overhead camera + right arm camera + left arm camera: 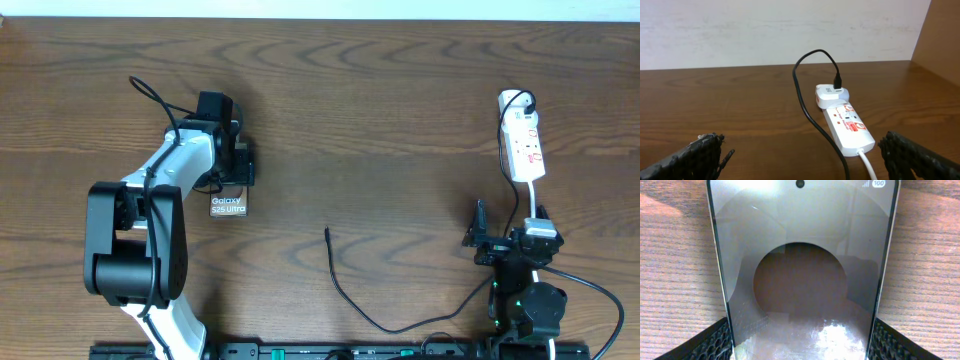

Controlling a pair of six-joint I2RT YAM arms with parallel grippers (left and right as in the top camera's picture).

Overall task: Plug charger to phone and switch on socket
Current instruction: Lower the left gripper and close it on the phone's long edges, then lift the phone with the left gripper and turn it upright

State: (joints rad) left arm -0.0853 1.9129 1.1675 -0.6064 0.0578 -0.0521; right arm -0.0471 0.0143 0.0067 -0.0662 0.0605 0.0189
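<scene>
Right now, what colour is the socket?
The socket is white with red marks; right wrist view.

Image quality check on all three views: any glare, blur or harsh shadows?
Left wrist: the phone fills the frame, its glass showing white glare at top and bottom and a dark round patch mid-screen; the table grain beside it is sharp. Overhead: even light, soft shadows, charger tip distinct. Right wrist: socket sharp, wall bright.

**Words and numbers I can read**

On the flat brown-bronze rectangular phone (228, 206) I read white lettering: "Galaxy S25 Ultra". In my left wrist view, a small white badge (878, 183) at the screen's top right corner says "100". The red print on the white elongated power strip (523, 147) is too small to read.
</scene>
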